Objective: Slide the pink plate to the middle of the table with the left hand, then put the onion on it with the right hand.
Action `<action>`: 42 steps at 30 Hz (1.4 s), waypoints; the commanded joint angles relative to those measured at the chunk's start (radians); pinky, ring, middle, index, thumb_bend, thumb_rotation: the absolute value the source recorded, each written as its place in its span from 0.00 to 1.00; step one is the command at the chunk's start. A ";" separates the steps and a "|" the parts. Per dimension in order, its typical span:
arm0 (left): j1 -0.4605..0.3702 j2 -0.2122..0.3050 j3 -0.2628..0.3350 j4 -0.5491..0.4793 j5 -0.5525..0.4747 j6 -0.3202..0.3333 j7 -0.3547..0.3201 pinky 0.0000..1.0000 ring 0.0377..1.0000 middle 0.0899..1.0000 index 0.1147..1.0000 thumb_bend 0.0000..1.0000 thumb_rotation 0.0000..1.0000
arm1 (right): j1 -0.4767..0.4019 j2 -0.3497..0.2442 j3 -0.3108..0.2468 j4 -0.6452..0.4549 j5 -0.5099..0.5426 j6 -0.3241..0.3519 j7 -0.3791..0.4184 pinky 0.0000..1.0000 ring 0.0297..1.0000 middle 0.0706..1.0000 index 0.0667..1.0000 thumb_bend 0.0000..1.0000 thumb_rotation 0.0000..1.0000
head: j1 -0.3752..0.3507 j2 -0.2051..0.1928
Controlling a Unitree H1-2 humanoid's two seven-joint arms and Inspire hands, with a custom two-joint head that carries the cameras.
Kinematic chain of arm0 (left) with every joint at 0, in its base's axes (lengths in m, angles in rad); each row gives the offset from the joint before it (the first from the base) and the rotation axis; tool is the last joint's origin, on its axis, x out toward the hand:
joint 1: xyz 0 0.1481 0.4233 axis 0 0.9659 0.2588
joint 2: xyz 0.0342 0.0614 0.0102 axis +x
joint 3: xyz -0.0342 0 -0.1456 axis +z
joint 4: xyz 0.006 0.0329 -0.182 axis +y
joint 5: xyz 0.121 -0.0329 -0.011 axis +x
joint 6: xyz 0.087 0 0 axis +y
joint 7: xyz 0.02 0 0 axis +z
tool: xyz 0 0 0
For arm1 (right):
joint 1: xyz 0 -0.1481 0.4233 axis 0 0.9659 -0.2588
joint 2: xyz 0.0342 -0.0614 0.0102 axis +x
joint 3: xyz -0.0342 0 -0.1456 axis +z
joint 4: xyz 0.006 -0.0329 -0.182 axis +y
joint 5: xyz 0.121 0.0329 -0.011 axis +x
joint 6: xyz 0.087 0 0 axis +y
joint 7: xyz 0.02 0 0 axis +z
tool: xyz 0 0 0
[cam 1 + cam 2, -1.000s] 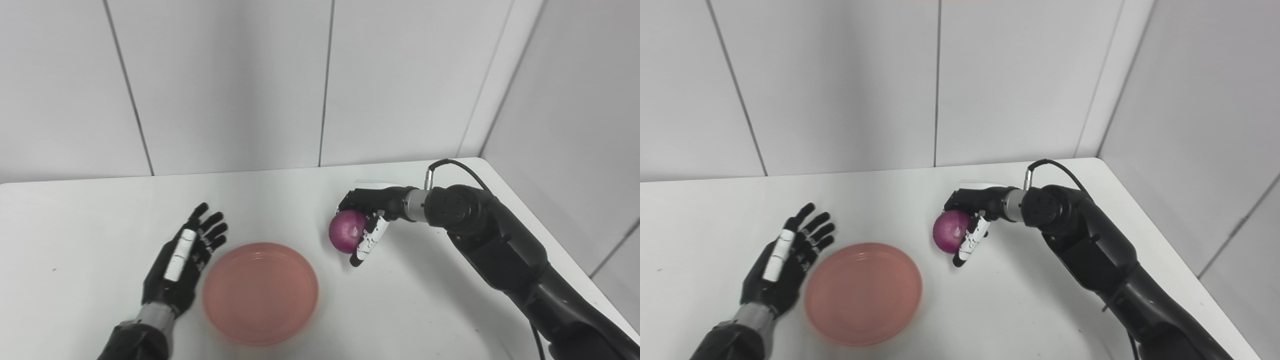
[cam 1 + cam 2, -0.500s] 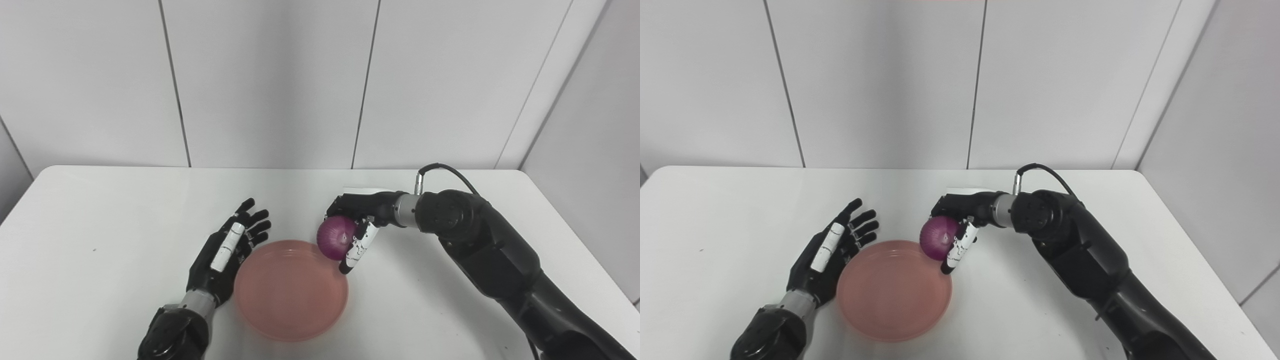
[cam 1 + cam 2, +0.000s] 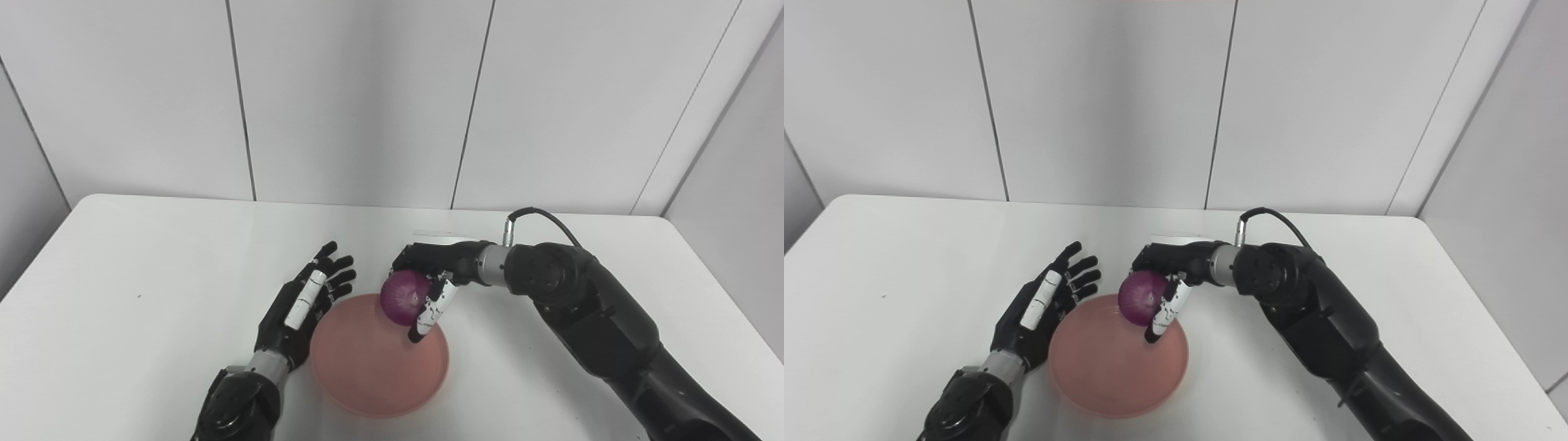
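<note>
The right hand covers the back & right side of the onion, so most of the grip can't be seen. The onion hides part of the plate's far rim; can't tell if onion touches the plate or hangs just above it. The left hand lies just beside the plate; touching or not, can't tell, & its palm side is hidden. Both arms are cut off at the bottom edge. The table's near edge is cut off too.
</note>
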 commanded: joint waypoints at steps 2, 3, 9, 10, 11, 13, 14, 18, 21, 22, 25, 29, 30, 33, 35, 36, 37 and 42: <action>0.061 -0.013 -0.010 0.068 0.024 0.059 0.026 0.87 0.84 0.83 0.89 0.80 0.69 | -0.058 0.016 -0.007 0.014 0.011 -0.039 -0.016 0.24 0.29 0.40 0.49 0.53 0.00 | 0.010 0.003; 0.061 -0.014 -0.010 0.068 0.025 0.059 0.027 0.87 0.84 0.83 0.89 0.80 0.69 | -0.058 0.020 -0.005 0.019 0.012 -0.043 -0.016 0.23 0.29 0.39 0.49 0.53 0.00 | 0.012 0.002; 0.061 -0.023 -0.011 0.070 0.032 0.056 0.031 0.86 0.83 0.83 0.89 0.81 0.70 | -0.061 0.032 0.020 0.033 -0.006 -0.068 -0.018 0.27 0.33 0.40 0.48 0.53 0.00 | 0.024 0.004; 0.060 -0.026 -0.010 0.071 0.033 0.056 0.032 0.86 0.83 0.83 0.89 0.81 0.70 | -0.060 0.035 0.027 0.035 -0.009 -0.074 -0.020 0.27 0.33 0.40 0.48 0.53 0.00 | 0.026 0.004; 0.060 -0.027 -0.009 0.072 0.034 0.056 0.032 0.86 0.83 0.83 0.89 0.81 0.69 | -0.060 0.037 0.032 0.037 -0.011 -0.079 -0.021 0.28 0.34 0.41 0.48 0.53 0.00 | 0.026 0.004; 0.060 -0.031 -0.007 0.072 0.034 0.056 0.034 0.86 0.83 0.83 0.88 0.81 0.69 | -0.059 0.040 0.043 0.038 -0.021 -0.093 -0.024 0.28 0.34 0.41 0.48 0.53 0.00 | 0.028 0.005; 0.060 -0.032 -0.007 0.071 0.035 0.057 0.035 0.86 0.83 0.83 0.88 0.81 0.69 | -0.058 0.041 0.048 0.038 -0.027 -0.102 -0.027 0.28 0.34 0.41 0.48 0.53 0.00 | 0.029 0.006; 0.059 -0.030 -0.007 0.067 0.038 0.060 0.035 0.85 0.83 0.83 0.89 0.81 0.70 | -0.051 0.050 0.061 0.040 -0.049 -0.126 -0.035 0.29 0.36 0.41 0.48 0.53 0.00 | 0.030 0.006; 0.058 -0.028 -0.004 0.069 0.037 0.059 0.035 0.85 0.83 0.83 0.89 0.81 0.69 | -0.046 0.058 0.065 0.045 -0.056 -0.137 -0.038 0.31 0.37 0.41 0.48 0.53 0.00 | 0.023 0.007; 0.057 -0.027 -0.003 0.070 0.036 0.060 0.034 0.85 0.83 0.83 0.89 0.81 0.69 | -0.043 0.060 0.065 0.045 -0.059 -0.138 -0.038 0.31 0.37 0.41 0.48 0.53 0.00 | 0.023 0.007; 0.056 -0.027 -0.002 0.071 0.034 0.061 0.033 0.85 0.84 0.83 0.89 0.81 0.69 | -0.038 0.062 0.064 0.045 -0.065 -0.140 -0.033 0.31 0.38 0.42 0.47 0.53 0.00 | 0.019 0.007; 0.054 -0.025 -0.002 0.075 0.034 0.058 0.031 0.84 0.83 0.83 0.89 0.81 0.69 | -0.041 0.057 0.066 0.044 -0.064 -0.138 -0.014 0.44 0.49 0.51 0.53 0.73 0.18 | 0.016 0.006; 0.053 -0.025 -0.002 0.076 0.034 0.059 0.031 0.84 0.83 0.83 0.88 0.82 0.69 | -0.041 0.057 0.065 0.042 -0.062 -0.130 -0.009 0.46 0.51 0.53 0.58 0.87 0.26 | 0.015 0.007; 0.053 -0.026 0.001 0.072 0.030 0.063 0.031 0.84 0.83 0.83 0.88 0.82 0.69 | -0.043 0.054 0.059 0.042 -0.053 -0.121 0.001 0.48 0.53 0.56 0.63 0.98 0.32 | 0.012 0.008; 0.053 -0.026 0.002 0.071 0.030 0.064 0.032 0.84 0.83 0.82 0.88 0.82 0.68 | -0.046 0.050 0.056 0.039 -0.049 -0.113 0.012 0.54 0.59 0.62 0.67 1.00 0.39 | 0.010 0.009; 0.053 -0.026 0.002 0.072 0.030 0.064 0.032 0.84 0.82 0.82 0.88 0.82 0.68 | -0.047 0.049 0.055 0.038 -0.048 -0.110 0.017 0.57 0.61 0.64 0.68 1.00 0.40 | 0.010 0.009; 0.053 -0.025 0.002 0.072 0.030 0.065 0.031 0.84 0.82 0.82 0.88 0.82 0.68 | -0.048 0.047 0.055 0.037 -0.047 -0.107 0.022 0.60 0.64 0.67 0.69 1.00 0.42 | 0.009 0.010; 0.050 -0.023 0.002 0.077 0.028 0.062 0.026 0.85 0.83 0.82 0.88 0.82 0.68 | -0.051 0.044 0.054 0.039 -0.047 -0.105 0.038 0.64 0.67 0.70 0.71 1.00 0.42 | 0.004 0.009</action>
